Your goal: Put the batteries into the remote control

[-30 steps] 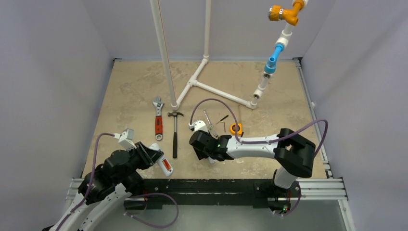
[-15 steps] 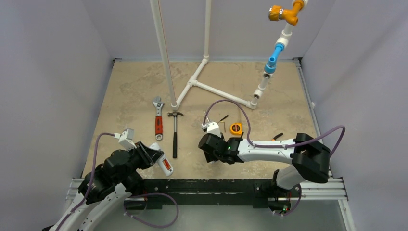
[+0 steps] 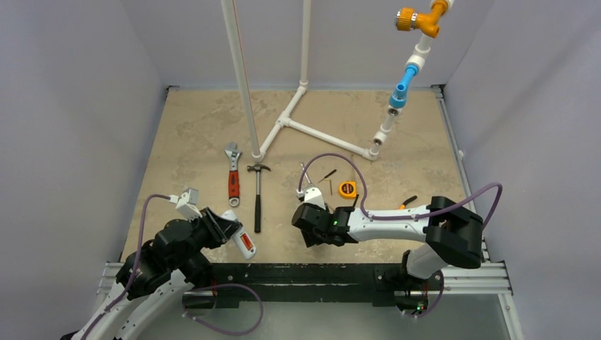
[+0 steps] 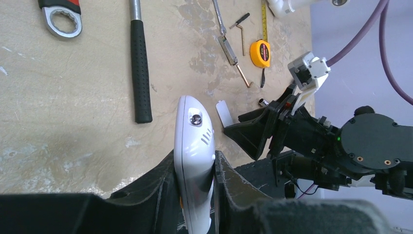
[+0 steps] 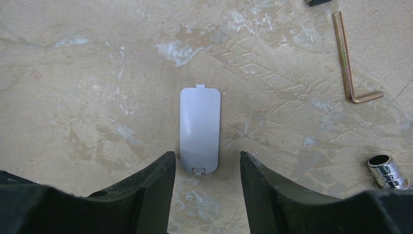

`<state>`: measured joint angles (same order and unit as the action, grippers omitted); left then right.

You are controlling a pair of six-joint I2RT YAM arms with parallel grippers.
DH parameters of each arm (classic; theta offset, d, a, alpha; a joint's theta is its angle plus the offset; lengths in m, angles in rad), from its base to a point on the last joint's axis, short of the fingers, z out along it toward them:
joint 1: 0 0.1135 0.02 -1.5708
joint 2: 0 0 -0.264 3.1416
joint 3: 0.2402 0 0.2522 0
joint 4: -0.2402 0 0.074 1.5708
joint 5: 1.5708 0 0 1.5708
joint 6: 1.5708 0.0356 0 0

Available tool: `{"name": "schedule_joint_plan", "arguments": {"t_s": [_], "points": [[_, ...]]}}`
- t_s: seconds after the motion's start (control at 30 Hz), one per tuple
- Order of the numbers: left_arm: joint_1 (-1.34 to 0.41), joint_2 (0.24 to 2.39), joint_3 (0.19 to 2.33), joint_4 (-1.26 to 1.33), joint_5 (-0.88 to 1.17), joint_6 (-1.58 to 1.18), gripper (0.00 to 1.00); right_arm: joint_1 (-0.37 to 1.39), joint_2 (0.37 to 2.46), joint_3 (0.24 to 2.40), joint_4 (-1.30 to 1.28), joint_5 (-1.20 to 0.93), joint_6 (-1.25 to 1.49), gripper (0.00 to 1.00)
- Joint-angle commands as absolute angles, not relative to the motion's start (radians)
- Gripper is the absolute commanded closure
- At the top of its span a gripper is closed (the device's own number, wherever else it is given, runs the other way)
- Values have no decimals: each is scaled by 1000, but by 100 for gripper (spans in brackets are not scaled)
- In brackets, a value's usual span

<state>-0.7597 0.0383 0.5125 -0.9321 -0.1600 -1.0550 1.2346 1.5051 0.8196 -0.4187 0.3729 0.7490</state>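
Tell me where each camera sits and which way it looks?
Top camera: high behind the arms, looking down at the table; both arms show.
Left wrist camera: on the left arm, looking along the left claw gripping the remote control toward the right arm.
Right wrist camera: looking straight down past the open right claw at the battery cover.
Both wrist views share that cover.

Remote control (image 3: pixel 244 246) in left pincer (image 3: pixel 227 229)
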Motion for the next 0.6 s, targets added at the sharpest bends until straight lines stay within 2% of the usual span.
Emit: {"name": "schedule_joint_plan", "arguments": {"t_s": [0.0,0.4,0.57], "points": [[-762,47,534,-871,-150,-1051,100,1245,1535,823,-472,395,792,53],[-761,28,521,-877,-155,-1060,100,1252,1572,822,-443,360,781,65],[-761,24,521,-877,-156,-1058,100,1252,1577,814,-424,350,781,67]]}}
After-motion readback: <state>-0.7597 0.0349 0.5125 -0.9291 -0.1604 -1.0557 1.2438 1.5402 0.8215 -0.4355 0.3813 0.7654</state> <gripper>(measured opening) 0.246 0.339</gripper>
